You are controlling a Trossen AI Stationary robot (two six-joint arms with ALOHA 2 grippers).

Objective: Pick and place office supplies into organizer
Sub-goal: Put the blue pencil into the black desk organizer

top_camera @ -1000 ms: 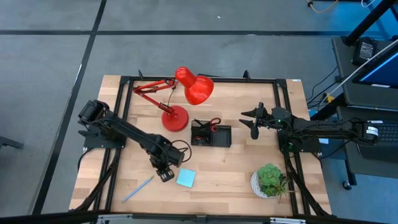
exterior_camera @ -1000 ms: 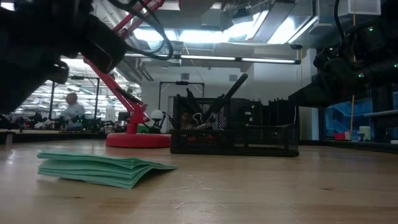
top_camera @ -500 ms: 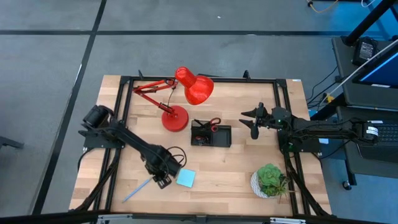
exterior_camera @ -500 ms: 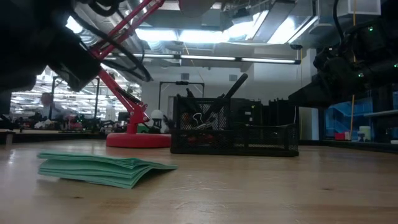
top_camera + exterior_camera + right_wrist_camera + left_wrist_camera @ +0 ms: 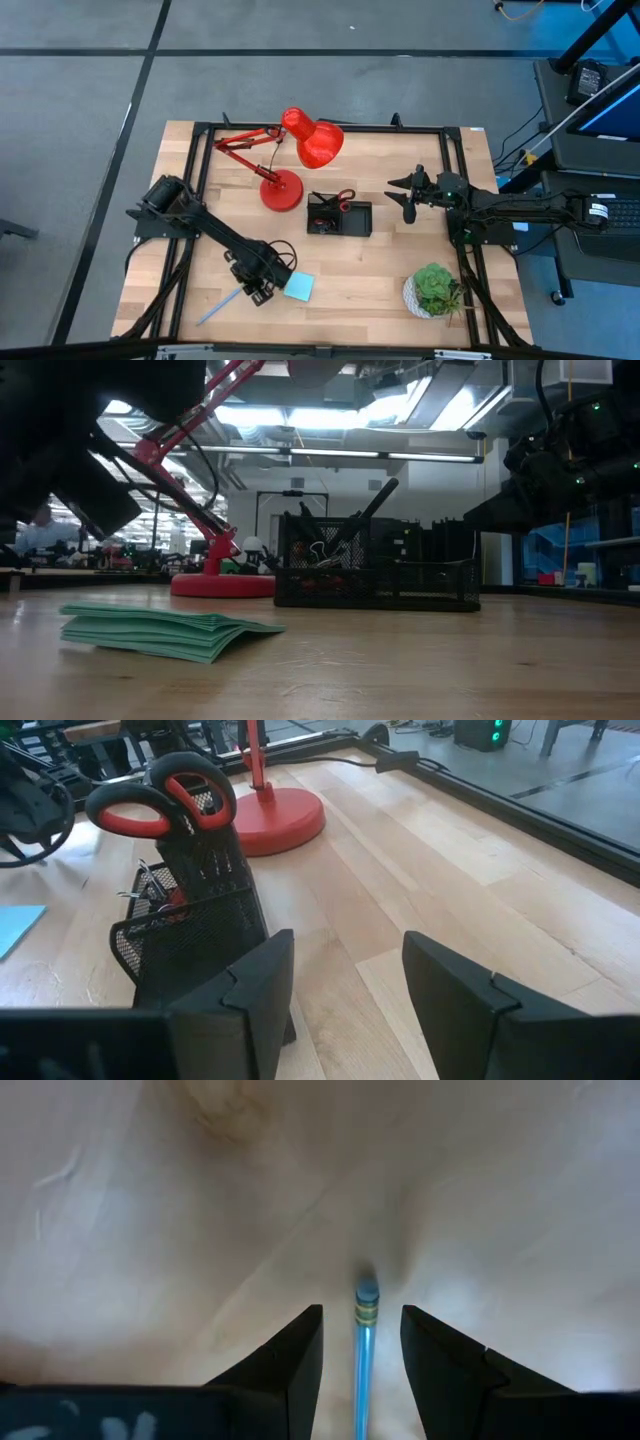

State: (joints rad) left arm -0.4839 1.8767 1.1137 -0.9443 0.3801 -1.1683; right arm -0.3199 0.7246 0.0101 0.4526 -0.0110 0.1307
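A: What is seen at the left of the table?

B: A light-blue pen (image 5: 222, 304) is laid slantwise on the wood near the front edge. The left gripper (image 5: 257, 291) is held over its upper end; in the left wrist view the pen (image 5: 365, 1352) is framed between the two parted fingers (image 5: 290, 1360), with nothing clasped yet.

A: And just beside it?

B: A teal sticky-note pad (image 5: 298, 287) is found flat on the table, immediately right of that gripper (in the low view it shows as a fanned stack (image 5: 160, 631)).

A: Toward the middle?

B: The red lamp (image 5: 290, 160) is stood at the back, and the black mesh organizer (image 5: 340, 216) is set just right of its base. Red-handled scissors (image 5: 165, 800) are kept upright in it.

A: Farther right?

B: The right gripper (image 5: 407, 197) is held right of the organizer, apart from it, fingers partly open and empty. A potted plant (image 5: 434, 288) is placed near the front right corner.
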